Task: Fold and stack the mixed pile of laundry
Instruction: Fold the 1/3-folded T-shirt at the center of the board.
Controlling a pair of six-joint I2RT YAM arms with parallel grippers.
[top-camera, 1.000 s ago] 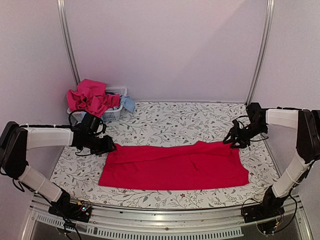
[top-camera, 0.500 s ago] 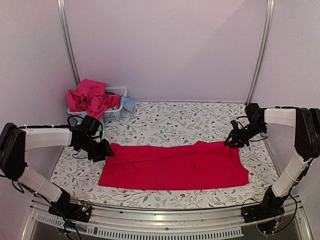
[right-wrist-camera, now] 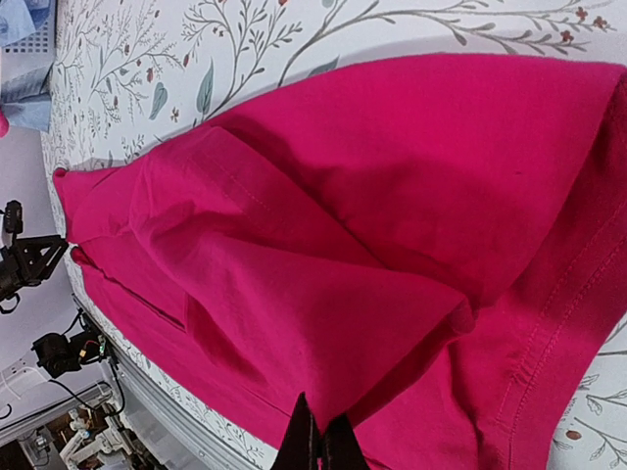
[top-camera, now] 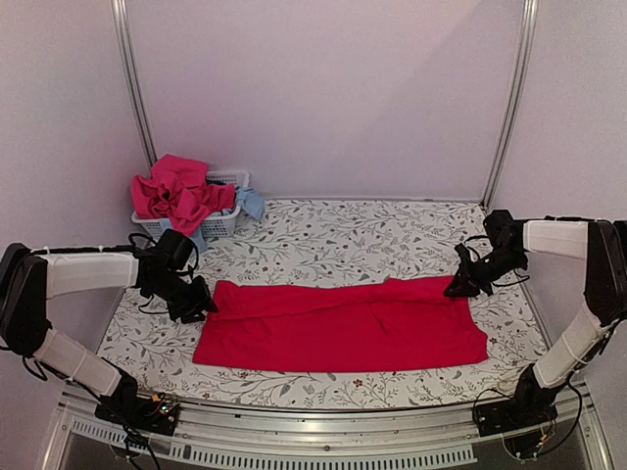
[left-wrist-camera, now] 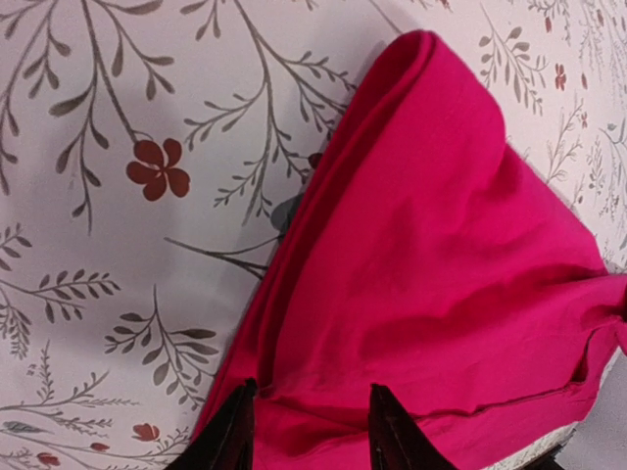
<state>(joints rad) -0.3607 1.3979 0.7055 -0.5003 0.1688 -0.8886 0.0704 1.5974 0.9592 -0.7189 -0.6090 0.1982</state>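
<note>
While the flower-printed desk [top-camera: 323, 240] takes up most of what I can see, the big thing on it is the red garment [top-camera: 343, 328]. It lies spread flat in a wide band across the near half, leaving a strip of bare desk at the left and at the right, with a few soft creases along its far side. At the far left corner the rest of the laundry pile [top-camera: 176, 191] is heaped in and over a white slatted basket [top-camera: 223, 225]. It is mostly crumpled pink-magenta cloth, with a light blue cloth [top-camera: 252, 203] hanging over the basket's right side.

The left gripper [top-camera: 194, 302] sits low at the garment's far left corner. From its wrist camera the two fingers [left-wrist-camera: 231, 437] stand apart, with the red fabric lying in the gap under them, not squeezed. The right gripper [top-camera: 458, 287] is down at the garment's far right corner. Its wrist camera shows the tips [right-wrist-camera: 318, 446] drawn together and pinched on a raised fold of the red fabric beside the stitched hem.
</note>
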